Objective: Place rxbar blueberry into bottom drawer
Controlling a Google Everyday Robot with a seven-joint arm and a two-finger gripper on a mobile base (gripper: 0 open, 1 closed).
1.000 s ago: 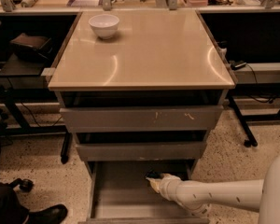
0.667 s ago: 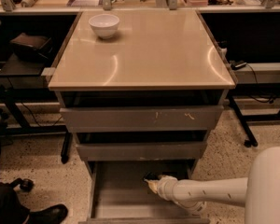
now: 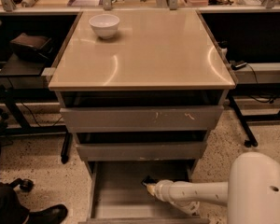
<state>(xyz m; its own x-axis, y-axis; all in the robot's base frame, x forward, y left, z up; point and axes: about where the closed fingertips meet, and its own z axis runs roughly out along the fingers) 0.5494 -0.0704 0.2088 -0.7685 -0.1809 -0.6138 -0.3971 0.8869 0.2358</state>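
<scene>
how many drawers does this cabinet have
3, stacked under the tan top: the top drawer, the middle drawer below it, and the bottom drawer, pulled farthest out. The claw is inside that bottom drawer. No others show.

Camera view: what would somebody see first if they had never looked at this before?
Probably the big white robot arm at the bottom right, reaching with its gripper into the open bottom grey metal drawer of the tan-topped cabinet. Next comes the small round white bowl, sitting near the back left corner of the cabinet top.
</scene>
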